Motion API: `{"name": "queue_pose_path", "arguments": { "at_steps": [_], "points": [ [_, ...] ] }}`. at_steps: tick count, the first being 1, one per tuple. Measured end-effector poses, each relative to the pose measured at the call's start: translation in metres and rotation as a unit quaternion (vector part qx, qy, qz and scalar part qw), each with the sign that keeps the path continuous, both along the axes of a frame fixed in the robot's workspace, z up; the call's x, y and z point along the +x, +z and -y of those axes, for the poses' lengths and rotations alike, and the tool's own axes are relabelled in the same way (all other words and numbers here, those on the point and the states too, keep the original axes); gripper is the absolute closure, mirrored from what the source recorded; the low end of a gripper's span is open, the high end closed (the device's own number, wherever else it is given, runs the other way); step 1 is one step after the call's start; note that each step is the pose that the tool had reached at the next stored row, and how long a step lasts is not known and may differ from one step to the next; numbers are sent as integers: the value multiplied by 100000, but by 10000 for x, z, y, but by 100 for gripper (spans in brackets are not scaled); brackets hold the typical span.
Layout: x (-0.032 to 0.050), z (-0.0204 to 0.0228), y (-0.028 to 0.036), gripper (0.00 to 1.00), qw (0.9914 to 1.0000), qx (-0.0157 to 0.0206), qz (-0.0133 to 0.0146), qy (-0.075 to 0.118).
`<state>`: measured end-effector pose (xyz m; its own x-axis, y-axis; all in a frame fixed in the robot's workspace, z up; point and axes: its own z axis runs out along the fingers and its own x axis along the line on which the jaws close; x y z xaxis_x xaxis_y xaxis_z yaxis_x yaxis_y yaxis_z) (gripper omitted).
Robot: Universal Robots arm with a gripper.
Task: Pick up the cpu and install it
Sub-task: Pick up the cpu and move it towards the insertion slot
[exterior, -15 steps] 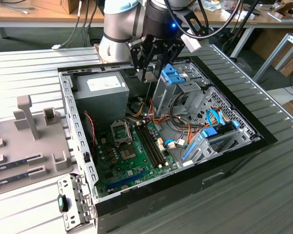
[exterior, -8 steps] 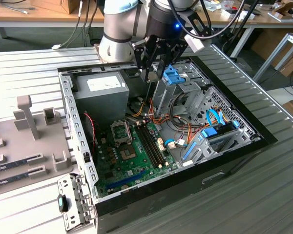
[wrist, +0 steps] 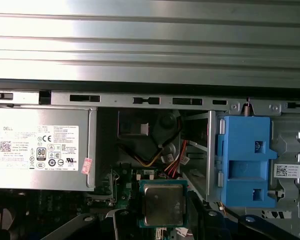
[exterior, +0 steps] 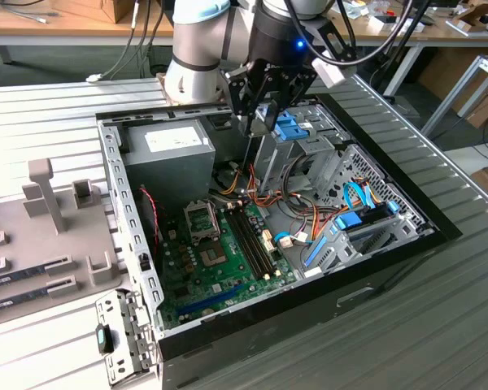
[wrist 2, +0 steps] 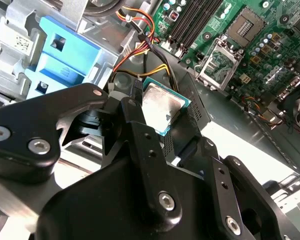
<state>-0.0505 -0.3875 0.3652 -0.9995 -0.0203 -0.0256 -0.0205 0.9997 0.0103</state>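
Nearest: a ribbed metal worktop [exterior: 439, 325] carrying an open black computer case [exterior: 309, 301]. On the case floor, a green motherboard [exterior: 187, 276] with a square metal-framed socket [exterior: 202, 218], well apart from the load. Farther back, a grey power supply box [exterior: 167, 154] at the exterior view's left, with a blue plastic drive bracket [exterior: 286, 128] to its right. Farthest, above that back part of the case: jaws clamped on the small flat square cpu [wrist 2: 162, 106], silvery on top with a thin green rim. Gripped by opposite edges between black fingers [wrist 2: 140, 135] and hung in the air, touching nothing of the case.

Held on thin edges only, so could have slipped or tilted under a jolt and dropped among the parts below. Hung near a bundle of orange, yellow and red wires [wrist 2: 140, 27], so could have snagged on a low path. Could have damaged the socket's contacts if set down skewed or turned the wrong way. Could have struck the socket's hinged frame if that stood too low; angle hard to judge here.
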Motion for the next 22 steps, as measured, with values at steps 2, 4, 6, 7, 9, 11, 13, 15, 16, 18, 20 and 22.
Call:
{"name": "queue_pose_path", "arguments": {
  "at_steps": [2, 4, 6, 7, 9, 11, 13, 15, 16, 18, 20, 22],
  "points": [
    [10, 0, -2, 53, 100000, -1, 1, 0],
    [28, 0, -6, 53, 100000, -3, 3, -2],
    [48, 0, -11, 53, 100000, -2, 1, -4],
    [60, 0, -14, 53, 100000, -3, 1, 0],
    [77, 1, -18, 53, 100000, -1, 1, 0],
    [88, 1, -21, 53, 100000, -4, 0, -2],
    [103, 1, -26, 53, 100000, -5, 0, 2],
    [112, 2, -28, 53, 100000, -11, -3, 0],
    [118, 2, -30, 53, 100000, -14, -5, 2],
    [130, 5, -36, 53, 100000, -6, -3, -2],
    [141, 7, -43, 53, 100000, -3, 0, -2],
    [150, 8, -48, 53, 100000, -2, 0, 0]
  ]
}}
